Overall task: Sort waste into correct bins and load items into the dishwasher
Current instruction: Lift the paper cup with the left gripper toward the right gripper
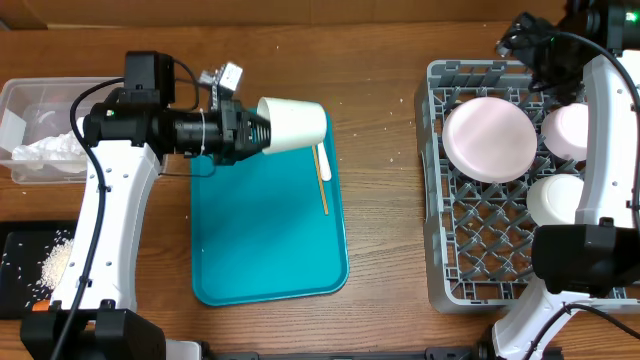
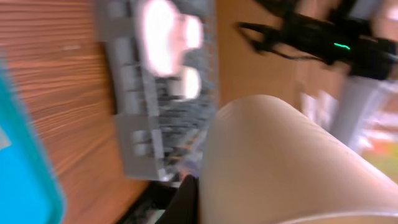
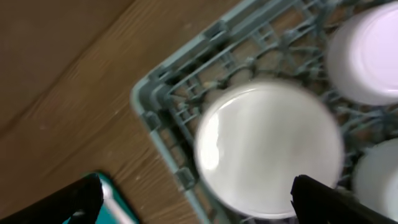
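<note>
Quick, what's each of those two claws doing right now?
Left gripper: closed, holding the white cup.
Right gripper: open, holding nothing.

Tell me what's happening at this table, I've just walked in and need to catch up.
The left gripper is shut on the white cup, holding it on its side above the teal tray, where the fork lies. The right gripper hangs open over the grey rack, which holds the pink plate and two bowls. Napkins sit in the clear box, rice on the black tray.
</note>
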Robot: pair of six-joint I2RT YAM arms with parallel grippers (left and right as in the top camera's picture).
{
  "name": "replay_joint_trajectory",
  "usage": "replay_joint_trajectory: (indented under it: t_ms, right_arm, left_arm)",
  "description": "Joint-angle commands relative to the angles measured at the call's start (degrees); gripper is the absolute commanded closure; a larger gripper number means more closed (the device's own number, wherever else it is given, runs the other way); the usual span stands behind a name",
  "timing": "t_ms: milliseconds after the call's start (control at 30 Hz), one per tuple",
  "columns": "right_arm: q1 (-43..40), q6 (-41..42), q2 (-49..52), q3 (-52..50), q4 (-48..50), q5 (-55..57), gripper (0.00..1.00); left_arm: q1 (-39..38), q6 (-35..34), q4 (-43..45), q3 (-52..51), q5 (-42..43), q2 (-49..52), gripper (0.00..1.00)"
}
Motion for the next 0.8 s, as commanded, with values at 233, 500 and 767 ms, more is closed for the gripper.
replay_joint_trajectory:
  t_ms: [233, 500, 767]
  right_arm:
    - [1.8, -21.6, -1.4, 0.1, -2.8, -79.5, 0.0]
    - [15.4, -23.7, -1.4, 0.0, -1.1, -83.4, 0.0]
    - [21.4, -23.6, -1.3, 0.0, 1.3, -83.6, 0.0]
  left_arm:
    - [2.1, -21.7, 16.5, 0.2, 19.0, -0.1, 0.96]
    - [0.4, -38.6, 28.0, 0.2, 19.0, -0.1, 0.96]
    - [-3.7, -43.3, 30.2, 0.3, 19.0, -0.3, 0.96]
